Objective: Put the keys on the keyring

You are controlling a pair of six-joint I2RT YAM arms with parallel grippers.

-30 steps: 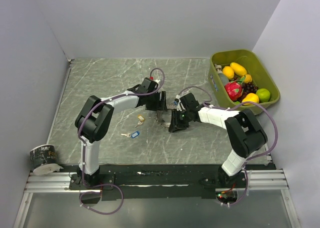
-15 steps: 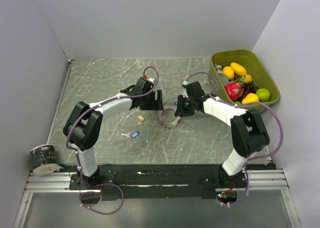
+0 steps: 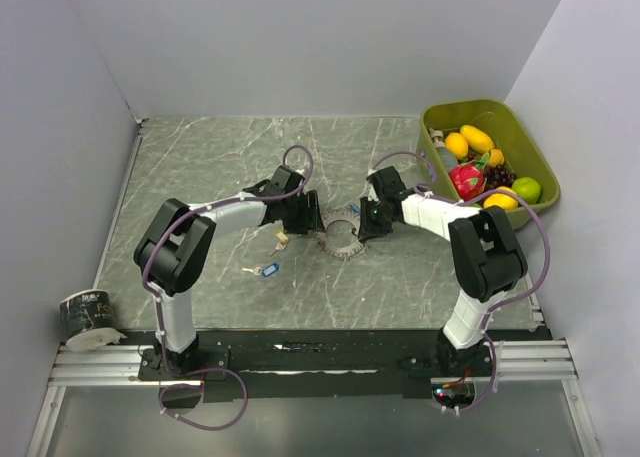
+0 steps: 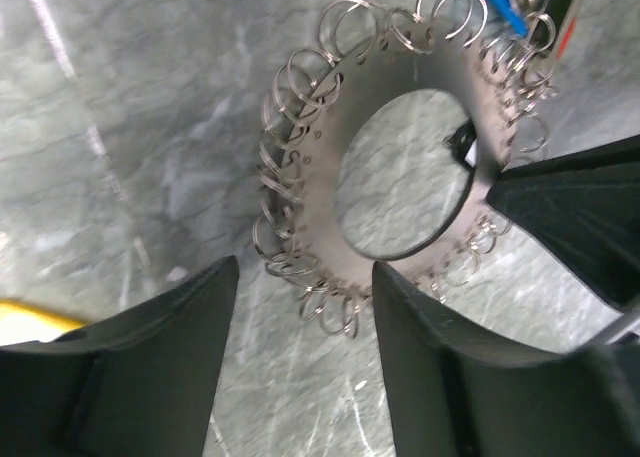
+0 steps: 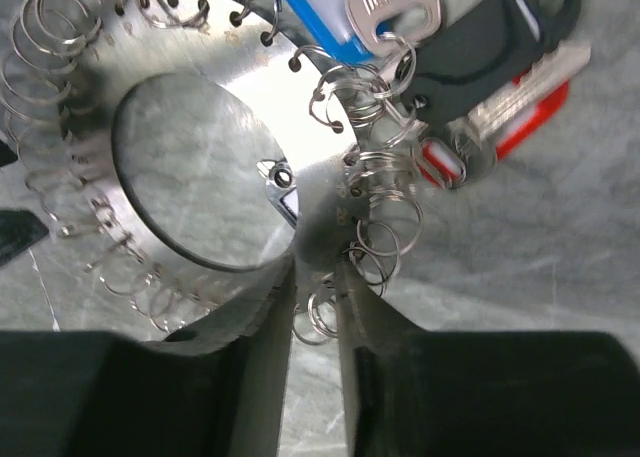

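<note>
Claw apparently on keyring rim, keys beyond

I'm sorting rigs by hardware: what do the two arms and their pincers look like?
The left arm and right arm have white links between chunky black joints. A purple cable loops along each. The pincer fingers are matte black, tapering to narrow tips. No markings show.
</note>
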